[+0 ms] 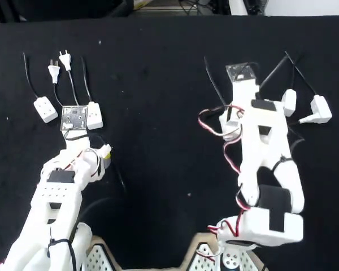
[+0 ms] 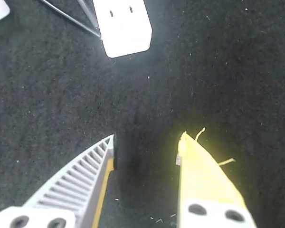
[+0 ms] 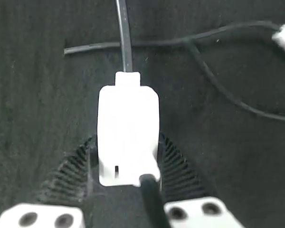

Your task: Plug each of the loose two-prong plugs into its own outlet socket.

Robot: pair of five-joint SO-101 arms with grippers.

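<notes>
- The right gripper (image 3: 127,142) is clamped on a white outlet socket (image 3: 128,114), its ribbed pads pressing both long sides. The socket is a rectangular block with rounded corners. A black cord leaves its far end and a narrow slot shows at its near end.
- In the high view this gripper sits upper right of centre.
- The left gripper (image 2: 145,147) is partly open and holds nothing, low over the black cloth (image 2: 228,71). It is near a second socket (image 2: 123,23) with two slots.
- Two small white two-prong plugs (image 1: 53,70) (image 1: 64,58) lie loose at the upper left.

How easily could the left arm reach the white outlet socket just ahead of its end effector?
Probably yes, fairly easily: the left end effector is open, and just bare black table lies between it and the outlet socket.
</notes>
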